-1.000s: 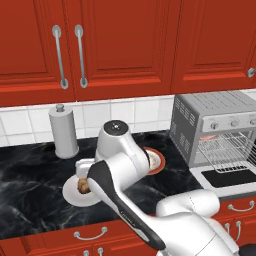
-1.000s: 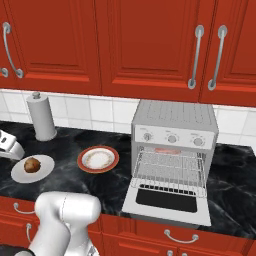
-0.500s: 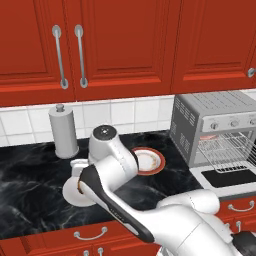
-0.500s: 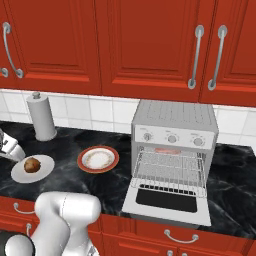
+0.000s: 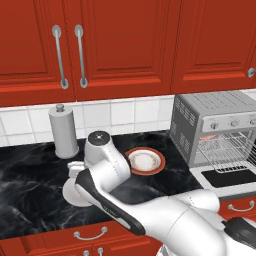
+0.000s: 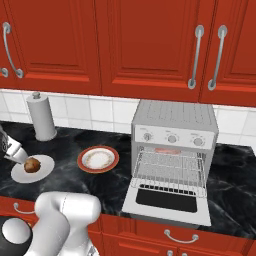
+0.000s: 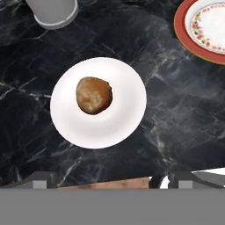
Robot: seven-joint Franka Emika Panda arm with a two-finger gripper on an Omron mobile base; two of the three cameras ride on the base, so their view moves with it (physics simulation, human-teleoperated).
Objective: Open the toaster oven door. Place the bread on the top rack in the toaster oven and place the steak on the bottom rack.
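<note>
Gripper (image 7: 105, 180) fingers spread wide, empty, tips half cut off, above the bread (image 7: 93, 95).

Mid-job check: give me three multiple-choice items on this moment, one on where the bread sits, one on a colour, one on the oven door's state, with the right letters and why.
1. Where is the bread?
A. on the white plate
B. on the top rack
C. on the red-rimmed plate

2. What colour are the cabinets?
A. white
B. red
C. grey

3. How is the toaster oven door?
A. shut
B. dropped open
C. removed

Answers: 1 A, the hand view shows the roll on the white plate. 2 B, the doors above the counter are red. 3 B, the flap hangs down in front of the toaster oven, racks exposed.
</note>
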